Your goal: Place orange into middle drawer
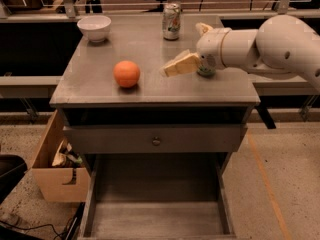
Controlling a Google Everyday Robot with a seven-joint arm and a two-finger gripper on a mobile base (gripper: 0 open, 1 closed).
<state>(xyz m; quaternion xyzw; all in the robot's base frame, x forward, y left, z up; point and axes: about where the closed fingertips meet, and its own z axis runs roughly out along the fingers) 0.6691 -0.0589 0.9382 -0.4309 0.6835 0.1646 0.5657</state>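
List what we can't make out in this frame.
Camera view only:
- Green object: mostly hidden behind the gripper, which hangs open over the tabletop, right of the orange and apart from it.
- Middle drawer: front end cut off by the bottom edge.
- Cardboard box contents: too dim and small to identify.
- Soda can label: too small to read.

light: dim, warm, overhead | shadow: beneath orange (126, 73), in middle drawer (156, 221) | jaws: spread, lit, above tabletop (145, 44) right
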